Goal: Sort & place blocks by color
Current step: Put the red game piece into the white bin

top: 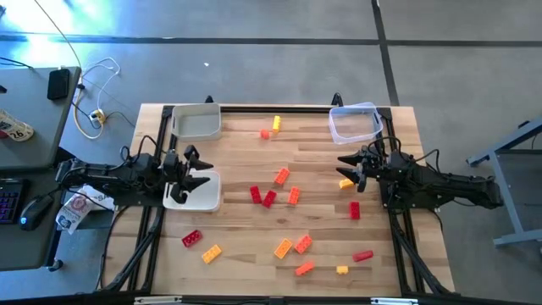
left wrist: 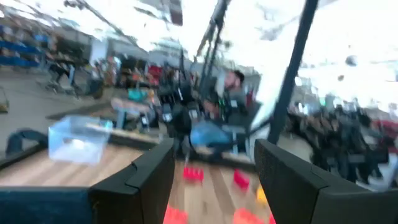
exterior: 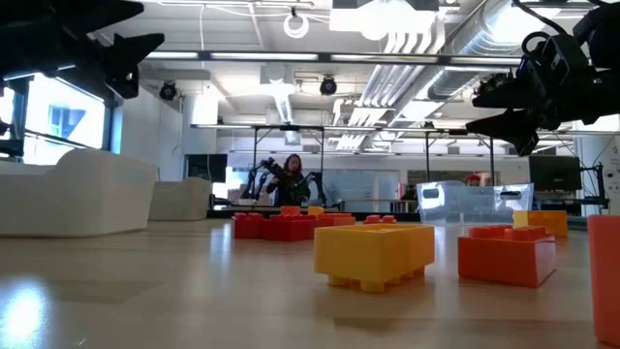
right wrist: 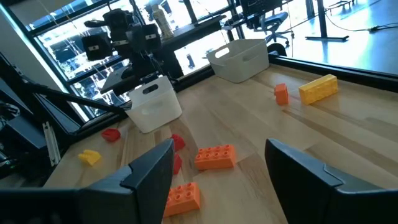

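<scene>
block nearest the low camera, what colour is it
Yellow: the block sits front and centre in the low view, an orange one beside it.

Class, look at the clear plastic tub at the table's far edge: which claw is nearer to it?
The right claw. It hovers just beside the clear plastic tub, while the left claw is across the table, over a white tray.

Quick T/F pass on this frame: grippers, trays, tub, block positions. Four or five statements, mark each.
1. The left gripper hangs open above a white tray. True.
2. The right gripper holds a red block. False: it is open and holds nothing.
3. The clear tub sits at the table's far right corner. True.
4. All blocks lie in trays. False: blocks such as the red pair lie loose on the table.
5. A yellow block lies between the far tray and the tub. True.
</scene>
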Action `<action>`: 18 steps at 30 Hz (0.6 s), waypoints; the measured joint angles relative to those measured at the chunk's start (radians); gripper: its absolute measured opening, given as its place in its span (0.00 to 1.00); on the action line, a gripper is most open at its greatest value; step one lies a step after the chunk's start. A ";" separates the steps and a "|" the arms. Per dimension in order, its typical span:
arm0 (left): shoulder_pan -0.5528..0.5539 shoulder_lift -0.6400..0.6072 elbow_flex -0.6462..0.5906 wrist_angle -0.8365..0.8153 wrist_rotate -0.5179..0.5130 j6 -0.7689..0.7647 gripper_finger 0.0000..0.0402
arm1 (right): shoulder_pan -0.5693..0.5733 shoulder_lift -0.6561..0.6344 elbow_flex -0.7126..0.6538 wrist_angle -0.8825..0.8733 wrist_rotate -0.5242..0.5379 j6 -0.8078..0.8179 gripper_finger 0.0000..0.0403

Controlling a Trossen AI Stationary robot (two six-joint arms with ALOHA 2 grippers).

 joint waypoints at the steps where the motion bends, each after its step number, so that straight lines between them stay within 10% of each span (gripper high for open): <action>1: 0.000 0.000 0.005 0.011 -0.017 0.000 0.52 | 0.000 0.000 0.000 0.000 0.000 0.000 0.59; 18: 0.000 0.296 0.586 -0.611 -0.117 -0.084 0.52 | 0.000 0.000 0.000 0.000 0.000 0.000 0.59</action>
